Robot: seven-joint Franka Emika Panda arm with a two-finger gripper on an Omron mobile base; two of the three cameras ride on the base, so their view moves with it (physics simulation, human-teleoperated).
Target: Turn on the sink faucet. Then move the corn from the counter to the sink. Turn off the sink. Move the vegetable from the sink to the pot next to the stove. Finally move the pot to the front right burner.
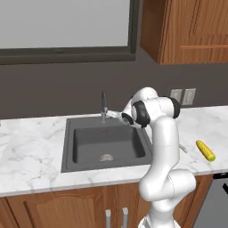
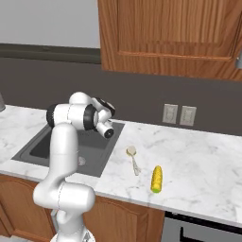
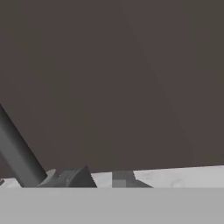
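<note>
- Rising from the bottom right of the left base view, the white arm [image 1: 162,173] bends over the counter's front edge and reaches toward the middle of the frame.
- Brown wooden cabinet doors [image 1: 53,209] run along the bottom of that view, under the counter [image 1: 31,156], a white marble slab with grey veins.
- The corn [image 1: 205,150] lies on the counter at the right of the left base view, well apart from the sink; in the right base view the corn [image 2: 157,178] sits below centre, near the counter's front edge.
- A small spoon [image 2: 133,158] lies on the marble just left of and above the corn in the right base view, between it and the basin.
- The sink [image 1: 107,144] is a dark grey recessed basin in the middle of the left base view, with a round drain on its floor.
- The gripper [image 1: 108,114] is at the base of the sink faucet [image 1: 104,106], behind the basin's back rim; its jaws are nearly closed, and whether they pinch the lever I cannot tell.
- In the hand view the two dark fingertips [image 3: 70,178] stand close together at the bottom, with the faucet's grey spout slanting up at the lower left.
- Two wall outlets [image 1: 183,96] sit on the dark backsplash, right of centre.
</note>
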